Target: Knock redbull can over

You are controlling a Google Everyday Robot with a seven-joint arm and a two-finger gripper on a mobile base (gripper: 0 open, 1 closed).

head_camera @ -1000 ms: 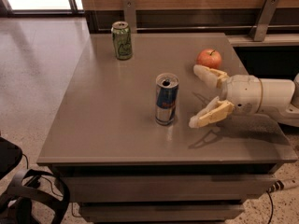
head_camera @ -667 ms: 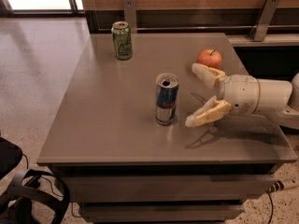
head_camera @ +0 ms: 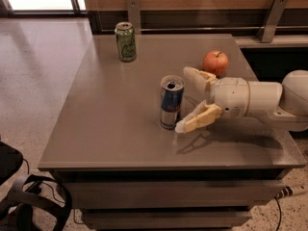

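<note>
The redbull can (head_camera: 171,102) stands upright near the middle of the grey table (head_camera: 110,124). It is blue and silver with a silver top. My gripper (head_camera: 185,99) comes in from the right, just above the table, and is open. Its two cream fingers (head_camera: 197,119) spread toward the can. The near fingertip is right beside the can's lower right side; I cannot tell whether it touches. The far finger ends just right of the can's top.
A green can (head_camera: 125,42) stands upright at the table's back left. A red apple (head_camera: 215,63) lies behind my gripper at the back right. A wood wall with metal brackets runs behind the table. A dark chair and cables sit at the floor's lower left.
My gripper has moved left toward the redbull can, closing the gap. The can still stands upright in the same spot.
</note>
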